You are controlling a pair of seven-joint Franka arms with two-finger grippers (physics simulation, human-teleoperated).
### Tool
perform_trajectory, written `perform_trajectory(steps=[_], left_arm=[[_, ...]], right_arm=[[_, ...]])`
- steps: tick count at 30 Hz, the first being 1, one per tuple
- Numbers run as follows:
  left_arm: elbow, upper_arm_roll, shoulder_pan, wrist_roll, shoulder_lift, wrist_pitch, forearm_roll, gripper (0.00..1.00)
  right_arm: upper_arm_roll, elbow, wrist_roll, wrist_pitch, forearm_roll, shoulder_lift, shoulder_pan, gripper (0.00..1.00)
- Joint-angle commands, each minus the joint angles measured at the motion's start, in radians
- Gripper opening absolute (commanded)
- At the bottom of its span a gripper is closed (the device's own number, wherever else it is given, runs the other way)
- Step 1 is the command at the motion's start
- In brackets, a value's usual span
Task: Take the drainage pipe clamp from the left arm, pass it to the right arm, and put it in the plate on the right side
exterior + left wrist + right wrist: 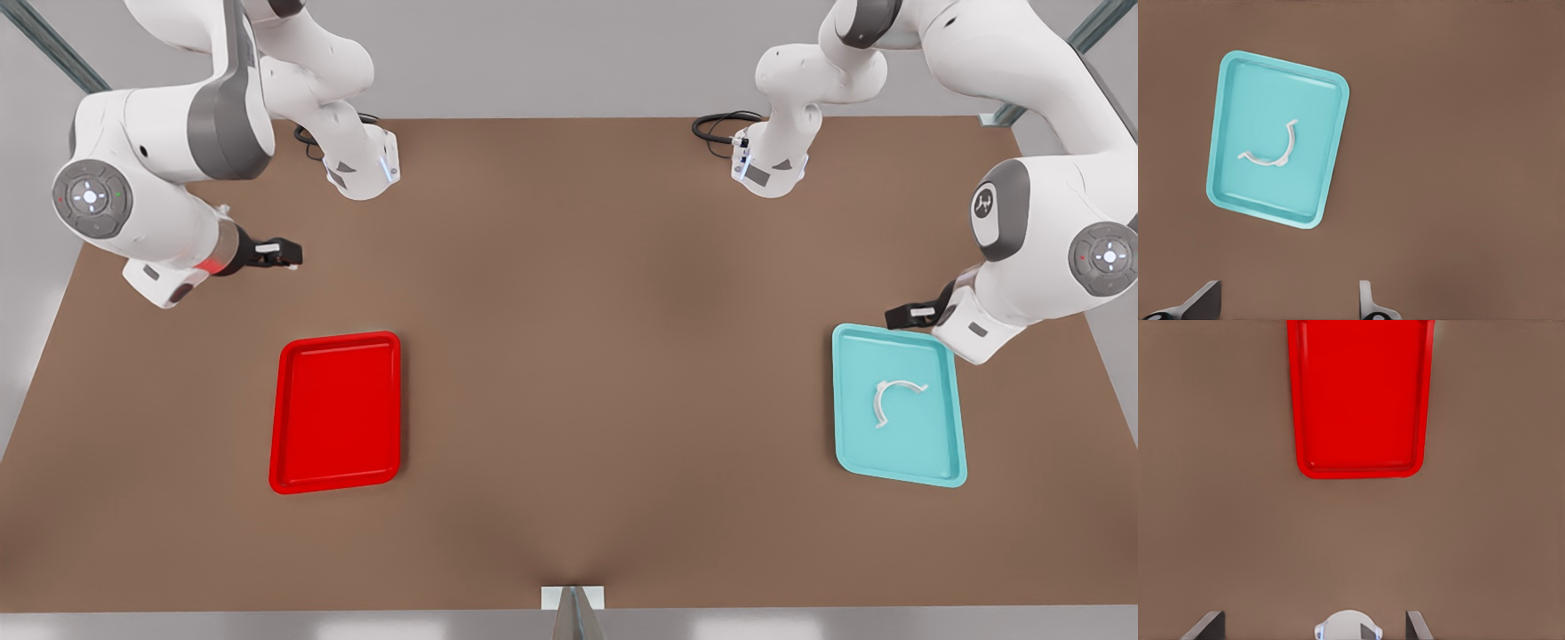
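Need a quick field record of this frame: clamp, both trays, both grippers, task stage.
clamp: drainage pipe clamp lies flat inside the teal tray, untouched
teal tray: on the table at the front view's right
plate: red plate at the front view's left, nothing in it
left gripper: left gripper hangs open above the table just beside the teal tray's far corner, holding nothing
right gripper: right gripper hangs open beyond the plate, holding nothing
stage: pickup not yet begun

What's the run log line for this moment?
clamp: in teal tray | red plate: empty | left gripper: open, near tray | right gripper: open, waiting
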Motion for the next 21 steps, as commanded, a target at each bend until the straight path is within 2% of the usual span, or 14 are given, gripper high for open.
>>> perform_trajectory(steps=[1,3,5,7,14,21], left_arm=[[0.000,0.000,0.000,-0.041,-0.001,0.025,0.002,1.00],[0.000,0.002,0.002,-0.040,0.036,0.034,0.002,1.00],[-0.022,0.003,0.037,-0.031,0.163,0.207,-0.004,1.00],[-0.179,0.005,0.078,0.009,0.197,0.474,-0.004,1.00],[-0.366,0.011,0.152,0.239,0.300,0.856,-0.004,1.00],[-0.406,0.012,0.190,0.324,0.352,0.945,-0.053,1.00]], right_arm=[[-0.002,0.000,-0.041,0.019,0.004,0.002,0.000,1.00],[0.001,0.006,-0.037,0.019,0.006,0.010,-0.002,1.00],[0.000,0.006,-0.033,0.019,0.007,0.010,-0.007,1.00],[0.000,0.008,-0.030,0.019,0.009,0.016,-0.007,1.00],[0.000,0.008,-0.030,0.018,0.016,0.025,-0.017,1.00],[0.003,-0.001,-0.028,0.012,0.025,0.030,-0.008,1.00]])
